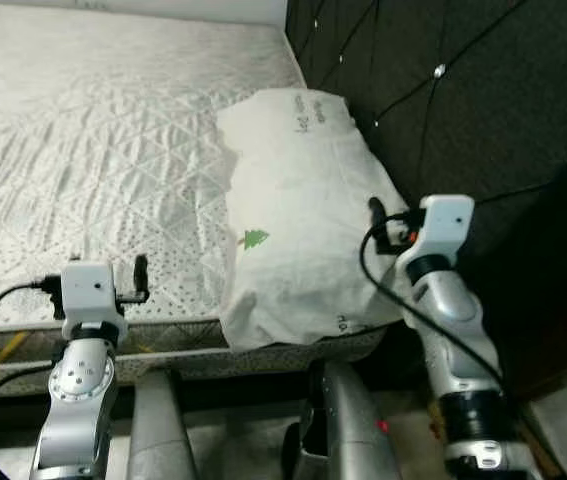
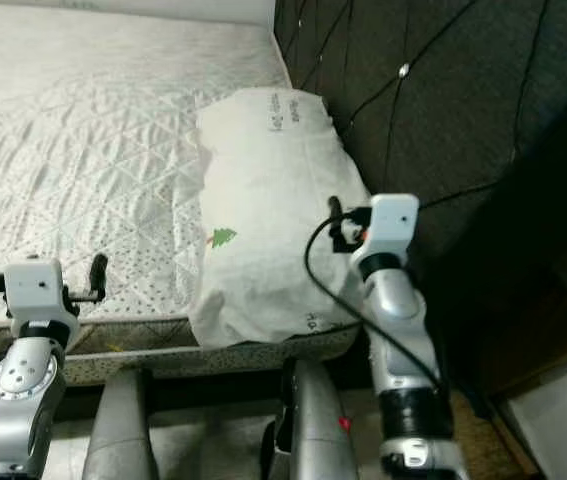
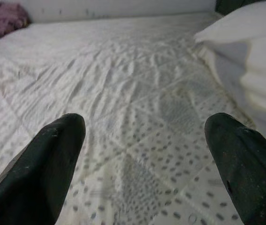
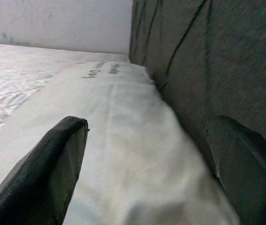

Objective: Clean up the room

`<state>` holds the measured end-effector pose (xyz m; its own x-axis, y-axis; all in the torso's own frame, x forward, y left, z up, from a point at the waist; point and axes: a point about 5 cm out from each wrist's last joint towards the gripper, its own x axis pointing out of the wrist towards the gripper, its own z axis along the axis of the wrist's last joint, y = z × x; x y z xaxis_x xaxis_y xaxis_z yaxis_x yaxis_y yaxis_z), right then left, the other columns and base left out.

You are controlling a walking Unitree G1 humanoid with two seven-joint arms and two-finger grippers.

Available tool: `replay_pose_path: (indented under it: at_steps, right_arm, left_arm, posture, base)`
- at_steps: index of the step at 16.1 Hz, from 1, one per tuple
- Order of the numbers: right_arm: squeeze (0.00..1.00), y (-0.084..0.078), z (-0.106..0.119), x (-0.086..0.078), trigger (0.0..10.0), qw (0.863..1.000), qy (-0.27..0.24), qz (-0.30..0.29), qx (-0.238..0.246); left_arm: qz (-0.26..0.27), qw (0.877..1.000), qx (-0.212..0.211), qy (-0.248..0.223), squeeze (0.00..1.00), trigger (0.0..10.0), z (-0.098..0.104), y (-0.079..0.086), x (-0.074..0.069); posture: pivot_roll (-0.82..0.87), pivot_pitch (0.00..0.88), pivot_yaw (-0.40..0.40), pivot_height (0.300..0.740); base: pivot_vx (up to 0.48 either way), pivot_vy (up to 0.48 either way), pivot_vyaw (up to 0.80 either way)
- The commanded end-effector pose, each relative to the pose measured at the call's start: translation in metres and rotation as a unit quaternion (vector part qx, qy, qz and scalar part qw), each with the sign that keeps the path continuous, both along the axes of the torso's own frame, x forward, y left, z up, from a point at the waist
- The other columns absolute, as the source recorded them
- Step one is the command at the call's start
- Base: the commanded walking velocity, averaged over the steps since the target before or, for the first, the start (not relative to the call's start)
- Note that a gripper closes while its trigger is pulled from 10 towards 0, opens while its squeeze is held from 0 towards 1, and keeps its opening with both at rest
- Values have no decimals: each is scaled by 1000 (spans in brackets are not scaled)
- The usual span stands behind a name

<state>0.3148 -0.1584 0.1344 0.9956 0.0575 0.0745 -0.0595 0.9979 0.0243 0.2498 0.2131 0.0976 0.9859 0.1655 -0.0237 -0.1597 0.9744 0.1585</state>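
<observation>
Your bed (image 1: 93, 150), quilted and dotted, stretches ahead of both grippers. Dark tufted headboard (image 1: 443, 90) runs just beyond your right gripper (image 4: 147, 164), on its outer side. White pillow (image 1: 298, 215) lies against that headboard, directly under and ahead of the right gripper, whose fingers are spread wide, holding nothing. Your left gripper (image 3: 144, 154) hovers at the mattress edge, fingers wide apart, empty; pillow off to its right.

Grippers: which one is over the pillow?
The right gripper: its open fingers reach over the white pillow beside the dark headboard. The left gripper hovers over bare quilted mattress.
</observation>
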Motion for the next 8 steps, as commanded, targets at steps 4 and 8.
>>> replay_pose_path:
  at_steps: [4,8]
  right_arm:
    - [0,2,0,-3,10000,1000,-2,3,3]
    - [0,-2,0,3,10000,1000,1,-6,7]
  left_arm:
    - [-28,1000,3,-6,0,10000,9,-2,8]
    - [-25,999,20,-12,0,10000,16,1,11]
  posture:
    - [128,54,-69,592]
    - [155,51,-64,637]
  base:
    - [0,0,0]
    - [0,0,0]
